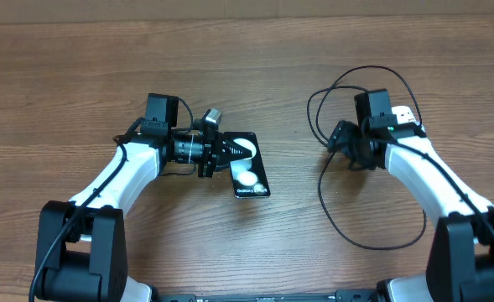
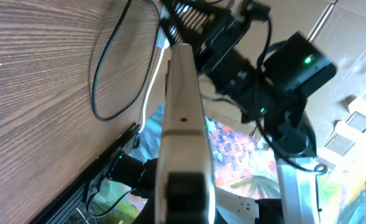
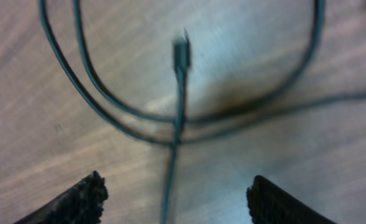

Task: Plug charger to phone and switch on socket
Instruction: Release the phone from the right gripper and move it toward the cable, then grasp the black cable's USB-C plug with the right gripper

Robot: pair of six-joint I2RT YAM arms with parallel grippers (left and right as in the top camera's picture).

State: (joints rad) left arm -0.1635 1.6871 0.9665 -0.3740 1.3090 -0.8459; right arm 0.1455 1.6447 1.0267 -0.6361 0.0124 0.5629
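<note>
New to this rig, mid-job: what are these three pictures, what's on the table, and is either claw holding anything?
Two white robot arms with two-finger grippers work at a wooden table. One picture looks down from above; the other two come from wrist cameras. In view: a small black smartphone, a long looping black charger cable and a white power strip, mostly hidden under the right arm. The left gripper is shut on the smartphone's edge. The right gripper is open and empty, the cable's small black connector tip just ahead of it.
</note>
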